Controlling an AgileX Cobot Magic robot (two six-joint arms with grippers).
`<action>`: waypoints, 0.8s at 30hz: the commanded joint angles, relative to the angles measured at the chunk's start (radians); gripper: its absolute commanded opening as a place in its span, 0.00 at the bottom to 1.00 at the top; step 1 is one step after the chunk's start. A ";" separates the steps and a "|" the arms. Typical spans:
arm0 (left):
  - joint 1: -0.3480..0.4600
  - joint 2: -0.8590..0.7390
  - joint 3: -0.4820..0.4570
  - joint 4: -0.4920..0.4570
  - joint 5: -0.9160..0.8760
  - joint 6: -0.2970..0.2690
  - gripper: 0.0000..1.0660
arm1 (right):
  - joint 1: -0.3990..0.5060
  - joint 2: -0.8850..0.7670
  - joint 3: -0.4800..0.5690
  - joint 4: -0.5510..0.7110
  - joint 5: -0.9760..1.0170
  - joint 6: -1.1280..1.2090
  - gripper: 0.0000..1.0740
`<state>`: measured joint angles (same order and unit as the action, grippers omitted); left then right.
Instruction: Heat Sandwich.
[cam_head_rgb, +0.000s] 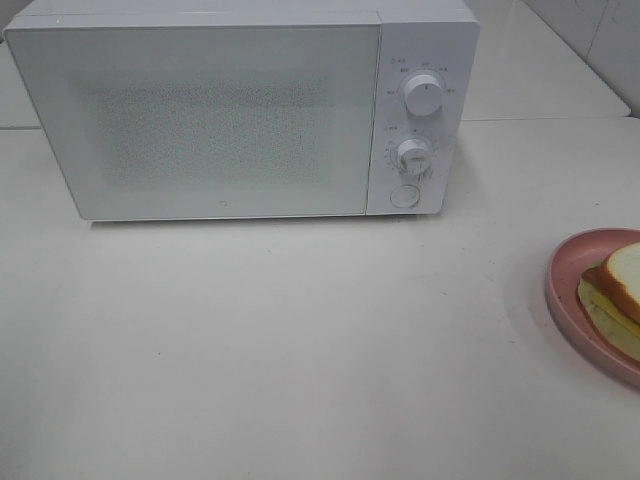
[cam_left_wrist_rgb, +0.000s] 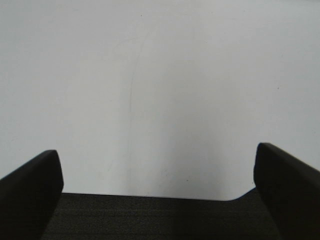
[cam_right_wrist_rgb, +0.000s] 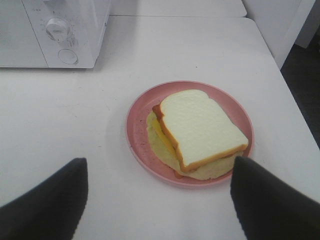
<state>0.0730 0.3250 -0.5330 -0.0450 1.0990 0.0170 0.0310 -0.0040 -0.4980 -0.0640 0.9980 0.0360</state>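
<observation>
The microwave (cam_head_rgb: 240, 110) stands at the far side of the tabletop (cam_head_rgb: 300, 350) with its door closed; two dials and a round button (cam_head_rgb: 404, 195) sit on its right-hand panel. The sandwich (cam_right_wrist_rgb: 200, 132) lies on a pink plate (cam_right_wrist_rgb: 137, 130) at the right edge of the exterior view, well apart from the microwave and partly cut off there.

The right gripper (cam_right_wrist_rgb: 157, 200) hovers above and just short of the plate, fingers (cam_right_wrist_rgb: 45, 202) spread wide, holding nothing; the left gripper (cam_left_wrist_rgb: 160, 175) hangs over bare tabletop, fingers (cam_left_wrist_rgb: 30, 185) likewise apart and empty; neither arm appears in the exterior view.

Judgement: the task stands at its opening step; nothing is grasped and the door is not yet open. The next move likely calls for opening the door, probably via the round button, before the plate is lifted by its rim and carried level so the stacked slices do not slide.
</observation>
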 joint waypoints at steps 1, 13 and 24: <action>-0.002 -0.067 0.017 -0.002 -0.028 -0.001 0.92 | -0.007 -0.027 0.001 -0.007 -0.004 0.006 0.71; -0.071 -0.355 0.017 -0.036 -0.029 -0.003 0.92 | -0.007 -0.027 0.001 -0.007 -0.004 0.006 0.71; -0.070 -0.358 0.018 -0.052 -0.029 -0.003 0.92 | -0.007 -0.018 0.001 -0.007 -0.004 0.006 0.71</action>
<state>0.0080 -0.0040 -0.5160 -0.0890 1.0790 0.0170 0.0310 -0.0040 -0.4980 -0.0640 0.9980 0.0360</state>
